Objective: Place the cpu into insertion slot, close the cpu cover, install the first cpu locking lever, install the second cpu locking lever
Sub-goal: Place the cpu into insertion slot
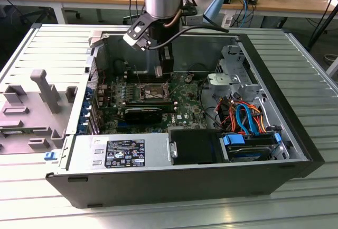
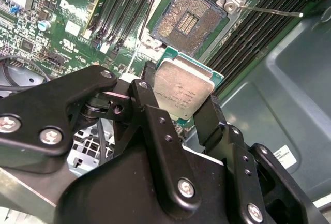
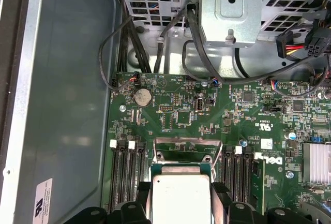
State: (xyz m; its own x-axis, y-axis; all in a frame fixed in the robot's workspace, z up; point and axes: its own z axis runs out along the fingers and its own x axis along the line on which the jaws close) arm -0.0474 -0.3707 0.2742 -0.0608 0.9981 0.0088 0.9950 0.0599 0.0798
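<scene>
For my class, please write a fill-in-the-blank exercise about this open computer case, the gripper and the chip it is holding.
1. The gripper is ____ on the cpu.
2. The insertion slot is ____, with its contacts bare.
3. The circuit board around the slot is ____ in colour.
4. Inside the case, the blue and orange cables lie towards the exterior view's ____.

Missing words: shut; empty; green; right.
</scene>
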